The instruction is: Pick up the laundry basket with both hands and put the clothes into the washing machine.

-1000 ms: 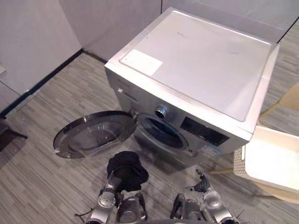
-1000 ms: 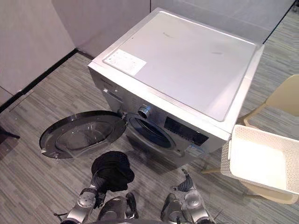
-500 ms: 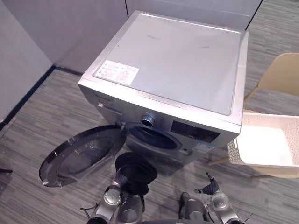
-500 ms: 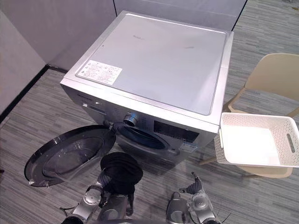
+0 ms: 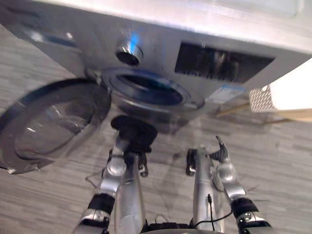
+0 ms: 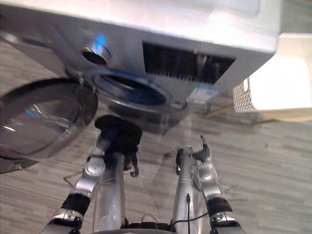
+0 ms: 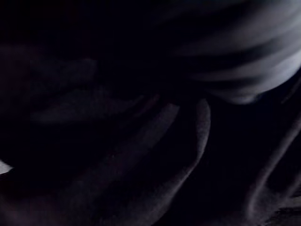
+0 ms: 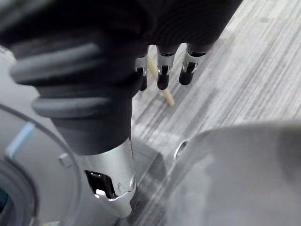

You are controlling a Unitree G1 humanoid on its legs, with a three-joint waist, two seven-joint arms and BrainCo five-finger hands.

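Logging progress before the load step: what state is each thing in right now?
Round glass door: swung wide open.
Black bundle of clothes: held up before the drum opening, not inside.
White perforated plastic laundry basket: set beside the silver washing machine, unheld.
Right robot hand: open, empty.

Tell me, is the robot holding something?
Black clothes sit bunched over the left hand; the cloth hides where it grips. The right hand holds nothing.
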